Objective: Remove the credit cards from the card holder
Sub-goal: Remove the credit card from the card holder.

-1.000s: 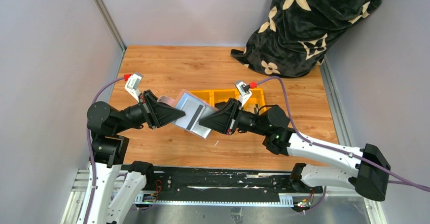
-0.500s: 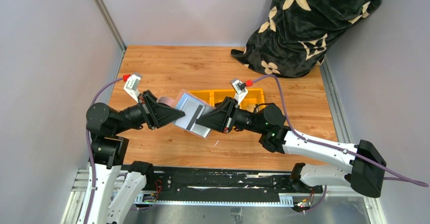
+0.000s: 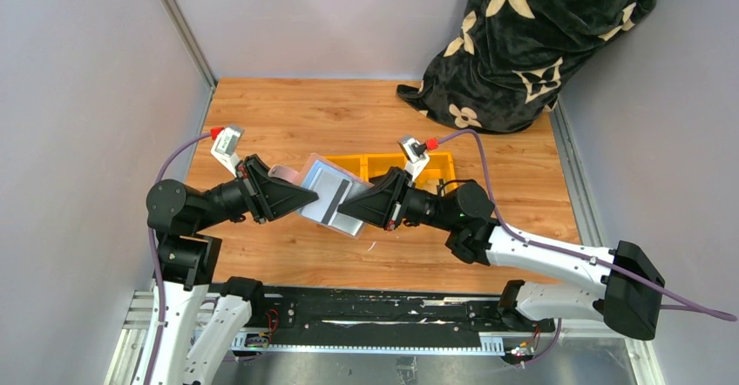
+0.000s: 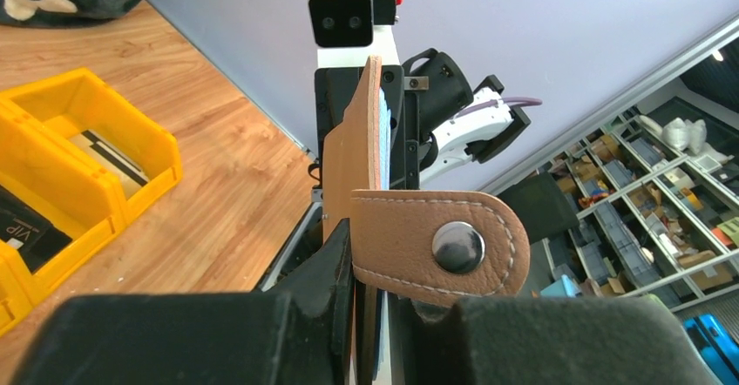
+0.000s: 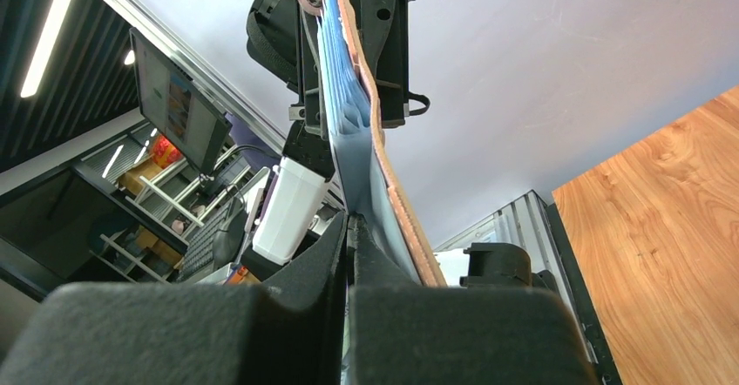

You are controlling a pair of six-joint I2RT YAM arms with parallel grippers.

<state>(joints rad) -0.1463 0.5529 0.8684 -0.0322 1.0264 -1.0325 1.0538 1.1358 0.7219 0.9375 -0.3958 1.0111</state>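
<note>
Step in hand, by the look of it: pulling a card out while both arms hold the card holder (image 3: 315, 178) in the air over mid-counter (image 3: 288, 124), just near of the yellow bins (image 3: 394, 165). Left hand (image 3: 307, 195) is clamped on the holder's left end, next to the closing tab (image 4: 440, 246). Right hand (image 3: 346, 206) is closed tight on a pale layer at the opposite, right end. The right wrist view doesn't settle whether it pinches a card alone or pocket material too. To do this well, the left should act as a fixed anchor and the right should draw straight along the slot direction, away from the left hand, in the plane of the holder. Any twist likely bends the card or jams it in the pocket. If the whole holder follows, the pinch has probably caught the pocket, so re-grip further out. The bins are the likely drop spot. Holder looks: tan-pink leather outside, grey-blue inside with fanned pockets, tab with a metal snap hanging loose. From above, a pale face with a dark stripe shows, probably one of the credit cards (image 3: 335, 200).
</note>
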